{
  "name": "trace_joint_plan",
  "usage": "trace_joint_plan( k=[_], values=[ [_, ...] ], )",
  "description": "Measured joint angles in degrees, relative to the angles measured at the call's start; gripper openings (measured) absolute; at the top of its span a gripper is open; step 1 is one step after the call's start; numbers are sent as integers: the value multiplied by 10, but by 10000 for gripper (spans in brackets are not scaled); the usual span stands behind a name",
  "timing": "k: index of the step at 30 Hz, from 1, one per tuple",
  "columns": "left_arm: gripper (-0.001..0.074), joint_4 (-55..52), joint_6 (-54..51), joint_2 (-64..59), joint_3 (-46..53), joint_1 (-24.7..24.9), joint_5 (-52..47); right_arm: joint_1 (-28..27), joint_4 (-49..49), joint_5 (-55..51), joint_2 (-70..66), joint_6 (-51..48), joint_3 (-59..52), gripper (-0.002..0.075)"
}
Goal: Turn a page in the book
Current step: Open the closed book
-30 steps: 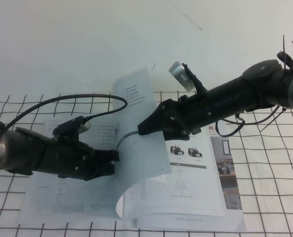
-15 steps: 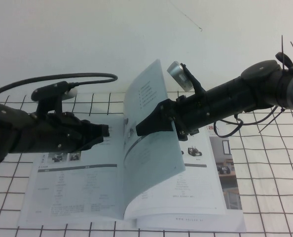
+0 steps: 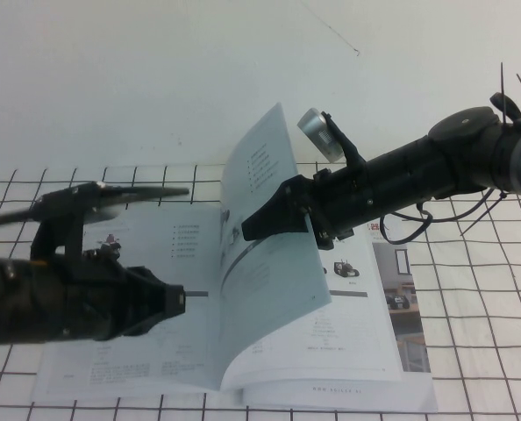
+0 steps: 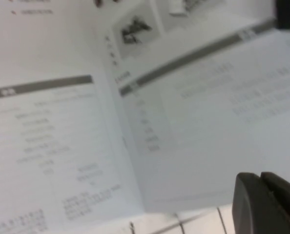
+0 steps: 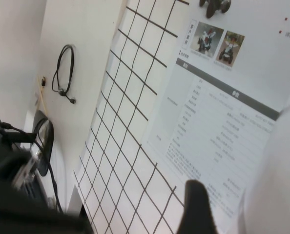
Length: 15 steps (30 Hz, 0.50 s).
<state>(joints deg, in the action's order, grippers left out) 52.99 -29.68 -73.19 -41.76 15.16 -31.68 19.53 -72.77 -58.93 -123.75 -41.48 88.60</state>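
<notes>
though open, right hand (image 3: 247,230) against page (image 3: 274,263)

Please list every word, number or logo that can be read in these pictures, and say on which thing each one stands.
None can be read with certainty.
Book: tables, grey bars and a small red mark at the right page's top, all too small.
Page, standing upright at the right gripper: bullet lines too small.
Left gripper, over the left page: no lettering visible.

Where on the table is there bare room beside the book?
Bare grid lies right of the book and behind it. The middle is crowded: the page stands at the right gripper, and the left gripper hovers over the left leaf.
</notes>
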Motion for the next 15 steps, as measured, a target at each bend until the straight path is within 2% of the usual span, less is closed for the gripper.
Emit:
trace_joint_plan(
  k=[7,15],
  values=[
    [-2,4,11,91,62,101,60,0,-24,0,0,0,0,459],
    [-2,19,23,70,64,244,150,0,-36,-1,0,0,0,459]
  ],
)
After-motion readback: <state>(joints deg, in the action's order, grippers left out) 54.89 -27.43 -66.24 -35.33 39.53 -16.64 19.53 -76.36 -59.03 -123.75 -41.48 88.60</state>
